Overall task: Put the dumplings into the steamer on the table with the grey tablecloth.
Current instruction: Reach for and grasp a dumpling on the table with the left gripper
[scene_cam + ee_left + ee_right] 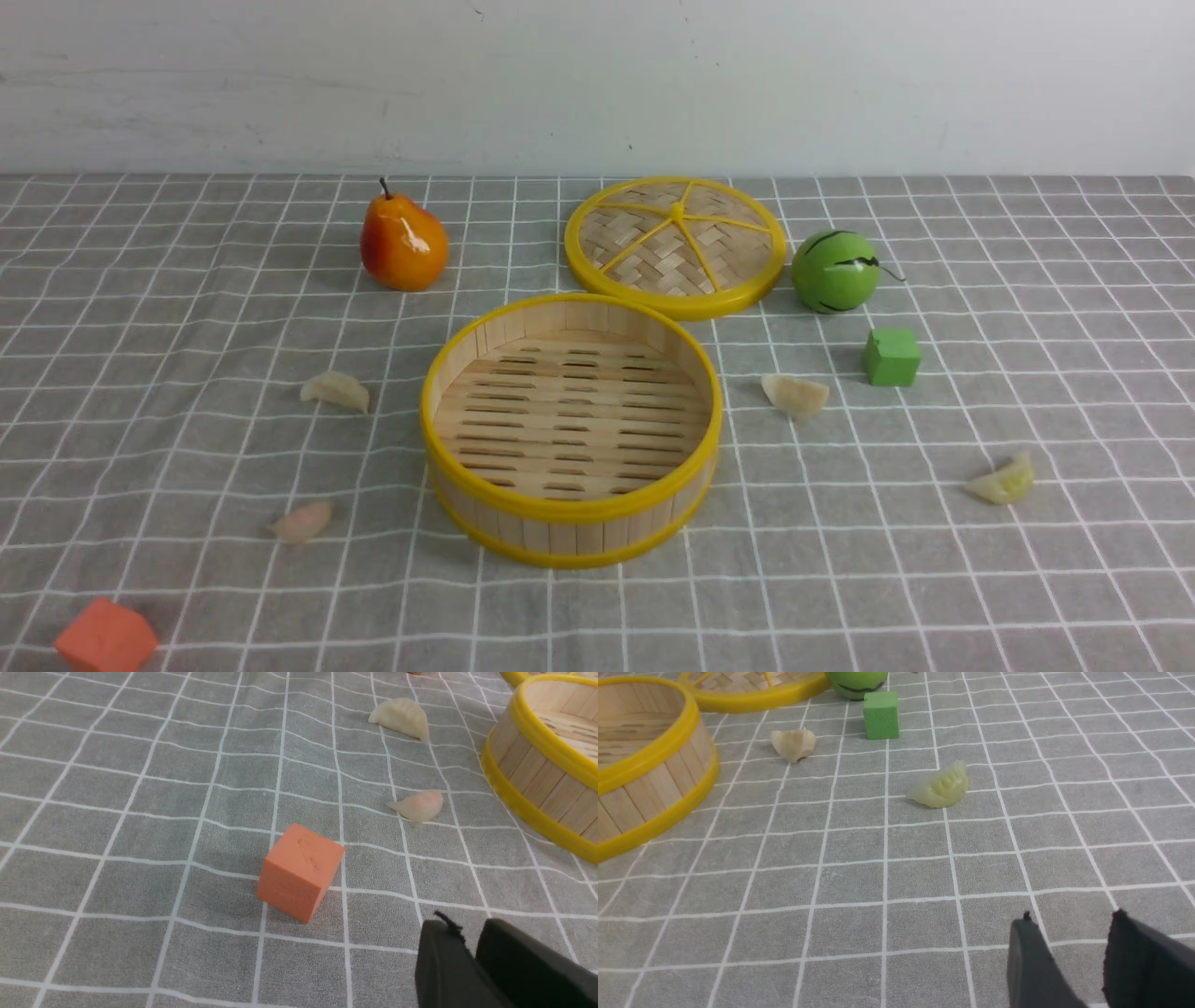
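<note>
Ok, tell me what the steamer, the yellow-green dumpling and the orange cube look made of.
Steamer: pale wood or bamboo strips, visible grain, matte; glossy yellow rims, likely plastic.
Yellow-green dumpling: translucent, shiny, probably rubbery plastic.
Orange cube: matte, finely grainy, likely foam or painted wood.

All three views are lit brightly and evenly by soft, diffuse light from above; only faint, soft-edged shadows are cast on the grey tablecloth (168, 280), the clearest being seen beside the orange cube (299, 872) and at the foot of the steamer (569, 537). The strongest glare is seen as a white highlight on the glossy pear (403, 245); the front view is kept sharp, with grid lines rendered straight to its edges; in the wrist views the left gripper (467, 924) and right gripper (1073, 917) are shown as near-black shapes with little detail.
</note>
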Controlling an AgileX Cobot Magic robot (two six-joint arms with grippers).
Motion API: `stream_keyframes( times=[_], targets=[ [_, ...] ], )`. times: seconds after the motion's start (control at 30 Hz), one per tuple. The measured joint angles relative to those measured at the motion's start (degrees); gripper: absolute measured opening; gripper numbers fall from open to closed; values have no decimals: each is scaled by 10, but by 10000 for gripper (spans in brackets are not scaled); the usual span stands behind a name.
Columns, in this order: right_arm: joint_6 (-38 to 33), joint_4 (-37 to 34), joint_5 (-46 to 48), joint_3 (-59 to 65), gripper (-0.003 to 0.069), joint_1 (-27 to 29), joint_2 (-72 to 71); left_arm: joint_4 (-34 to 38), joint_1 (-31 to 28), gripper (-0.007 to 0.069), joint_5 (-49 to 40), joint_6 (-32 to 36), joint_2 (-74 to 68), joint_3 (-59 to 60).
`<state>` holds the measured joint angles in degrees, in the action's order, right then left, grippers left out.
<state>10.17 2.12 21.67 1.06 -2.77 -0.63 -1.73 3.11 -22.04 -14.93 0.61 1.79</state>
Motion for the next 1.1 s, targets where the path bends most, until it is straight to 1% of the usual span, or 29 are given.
stream_keyframes(
  times=[0.2, 0.27, 0.33, 0.43, 0.53, 0.63, 0.73, 0.77, 0.8, 0.83, 0.87, 0.93, 0.97, 1.0, 1.03, 1.07, 1.1],
  targets=[
    [0, 3, 0, 0, 240, 0, 0, -20, 0, 112, 0, 0, 0, 0],
    [0, 13, 0, 0, 240, 0, 0, -32, 0, 112, 0, 0, 0, 0],
    [0, 38, -2, 0, 240, 0, 0, -52, 0, 112, 0, 0, 0, 0],
    [0, 53, -12, 1, 240, 0, 0, -59, 0, 112, 2, 0, 0, 0],
    [0, 63, -71, 5, 240, 0, 0, -60, 0, 112, 26, 0, 0, 0],
    [0, 82, -160, 5, 240, 0, 0, -60, 0, 114, 96, 0, 0, 0],
    [0, 104, -246, 5, 240, 0, 0, -60, 0, 120, 195, 0, 0, 0],
    [4, 109, -294, 5, 240, 0, 0, -60, 0, 122, 238, 0, 0, 0],
    [12, 113, -322, 5, 240, 0, 0, -61, 0, 122, 265, 0, 0, 0],
    [14, 114, -329, 5, 240, 0, 0, -61, 0, 123, 279, 0, 0, 0],
    [39, 117, -389, 5, 240, 0, 0, -61, 0, 123, 338, -4, 0, 0],
    [70, 119, -450, 5, 240, 0, 0, -61, 0, 125, 400, -16, 0, 0],
    [88, 120, -474, 5, 240, 0, 0, -61, 0, 126, 437, -33, 0, 0],
    [108, 121, -494, 5, 240, 0, 0, -61, 0, 127, 476, -66, 0, 0],
    [123, 122, -503, 5, 240, 0, 0, -61, 0, 127, 493, -95, 0, 0],
    [123, 122, -503, 5, 240, 0, 0, -61, 0, 127, 493, -95, 0, 0],
    [142, 122, -506, 5, 240, 0, 0, -59, 0, 123, 504, -160, 0, -2]
  ],
)
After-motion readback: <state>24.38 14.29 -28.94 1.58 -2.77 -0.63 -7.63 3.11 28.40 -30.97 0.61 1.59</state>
